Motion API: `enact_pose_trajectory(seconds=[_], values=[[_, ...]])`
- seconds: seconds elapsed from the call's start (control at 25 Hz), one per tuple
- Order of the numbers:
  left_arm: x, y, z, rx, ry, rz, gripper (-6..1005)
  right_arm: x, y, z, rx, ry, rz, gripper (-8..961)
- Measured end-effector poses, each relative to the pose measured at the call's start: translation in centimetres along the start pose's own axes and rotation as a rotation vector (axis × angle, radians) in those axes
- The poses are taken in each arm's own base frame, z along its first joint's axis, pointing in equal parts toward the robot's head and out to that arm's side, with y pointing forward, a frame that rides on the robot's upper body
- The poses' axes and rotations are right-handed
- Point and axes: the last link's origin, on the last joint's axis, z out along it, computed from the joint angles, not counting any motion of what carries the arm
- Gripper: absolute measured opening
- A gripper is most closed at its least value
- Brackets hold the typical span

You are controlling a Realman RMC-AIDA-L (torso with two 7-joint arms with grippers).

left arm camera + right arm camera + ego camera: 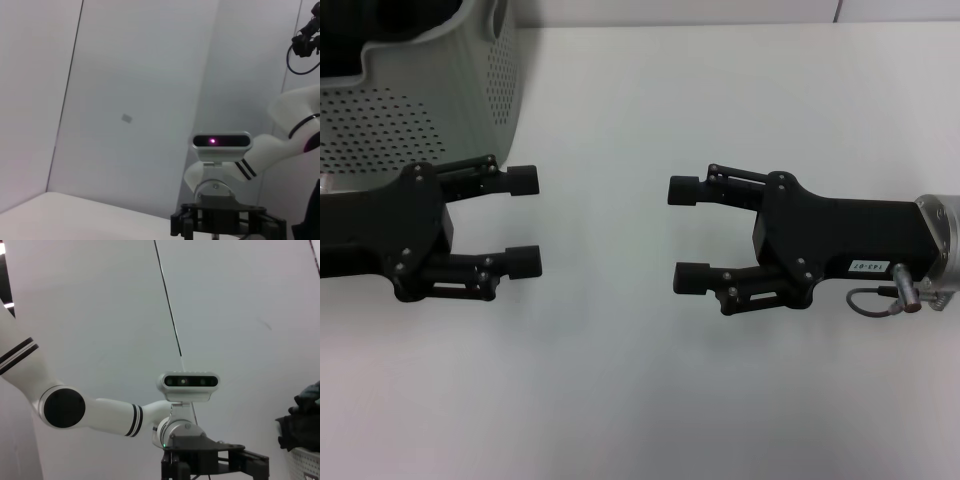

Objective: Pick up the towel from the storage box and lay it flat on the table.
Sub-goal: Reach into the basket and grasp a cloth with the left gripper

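The storage box [430,100], pale grey-green with perforated walls, stands at the far left of the white table [620,400]. Its inside looks dark in the head view. In the right wrist view a dark crumpled cloth, the towel [300,422], heaps above the box's rim [307,460]; no yellow side shows. My left gripper [525,220] is open and empty just in front of the box. My right gripper [682,233] is open and empty, facing the left one across a gap over the table's middle.
A pale wall runs behind the table's far edge [720,24]. The right arm's wrist camera [221,141] shows in the left wrist view and the left arm's wrist camera [189,381] in the right wrist view.
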Motion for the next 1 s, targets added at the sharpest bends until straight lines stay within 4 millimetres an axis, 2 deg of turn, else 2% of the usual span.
enact_pose_trajectory(seconds=[0.88, 0.96, 1.0], values=[[0.3, -0.3, -0.2, 0.048, 0.051, 0.031, 875, 0.5, -0.1, 0.3, 0.023, 0.006, -0.005, 889], [1.4, -0.8, -0.6, 0.081, 0.090, 0.021, 874, 0.7, 0.0, 0.1, 0.030, 0.005, -0.005, 889], [3.0, -1.4, -1.4, 0.127, 0.139, 0.014, 874, 0.8, 0.0, 0.1, 0.033, 0.004, -0.006, 889]])
